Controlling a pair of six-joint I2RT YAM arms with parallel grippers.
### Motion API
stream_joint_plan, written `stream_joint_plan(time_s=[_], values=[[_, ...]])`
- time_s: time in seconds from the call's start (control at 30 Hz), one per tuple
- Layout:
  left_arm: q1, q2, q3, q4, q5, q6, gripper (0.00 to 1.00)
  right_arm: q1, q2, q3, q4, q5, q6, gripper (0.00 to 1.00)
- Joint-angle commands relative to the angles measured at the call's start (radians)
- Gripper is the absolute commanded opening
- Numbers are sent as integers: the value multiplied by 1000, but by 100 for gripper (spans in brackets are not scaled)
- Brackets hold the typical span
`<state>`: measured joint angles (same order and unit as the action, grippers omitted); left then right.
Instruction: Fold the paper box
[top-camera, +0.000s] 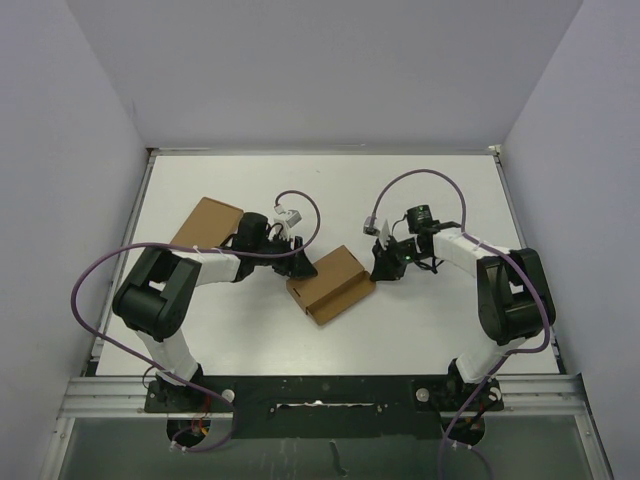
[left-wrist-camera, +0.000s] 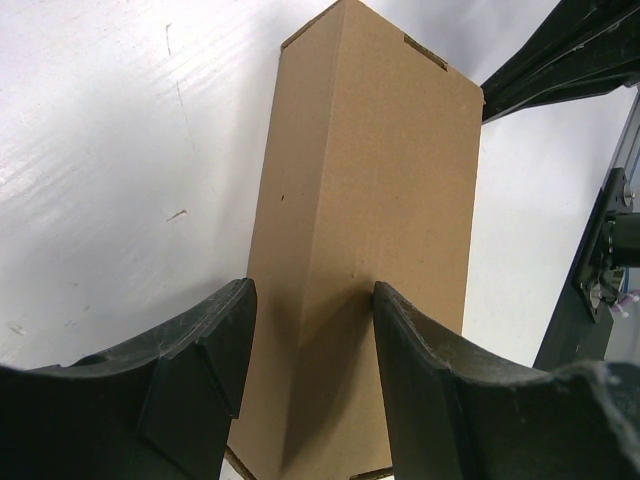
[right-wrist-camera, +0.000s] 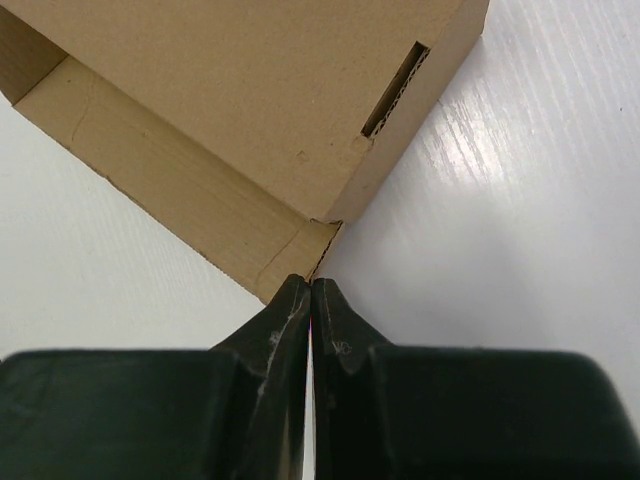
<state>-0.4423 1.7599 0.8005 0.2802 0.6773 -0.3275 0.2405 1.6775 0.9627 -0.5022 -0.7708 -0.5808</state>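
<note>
Box (top-camera: 331, 284) light, stiff, dentable, so grab its narrow end; left gripper (left-wrist-camera: 312, 300) half-spread astride it, hold unclear; right gripper (right-wrist-camera: 311, 285) closed at corner.

Left pincer (left-wrist-camera: 312, 300) clamped across the paper box (left-wrist-camera: 370, 150), right pincer (right-wrist-camera: 310, 288) pressed shut, both arms bent inward.

This is a robotics lab, set up as a small test cell. A white table (top-camera: 250, 340) is boxed in by plain pale walls (top-camera: 60, 150) on three sides. Two black-and-white robot arms (top-camera: 165, 300) with looping purple cables (top-camera: 90, 280) are bolted to a metal rail (top-camera: 110, 398) at its near edge.
</note>
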Motion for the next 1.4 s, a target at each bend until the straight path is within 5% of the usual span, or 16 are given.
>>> stream_joint_plan(time_s=[0.0,1.37], values=[[16,-35,-12,-19,-51,22,48,-15,-32,-16,-32,-5,-15,2],[5,-26,15,-65,-4,63,47,68,-93,-7,10,96,5,2]])
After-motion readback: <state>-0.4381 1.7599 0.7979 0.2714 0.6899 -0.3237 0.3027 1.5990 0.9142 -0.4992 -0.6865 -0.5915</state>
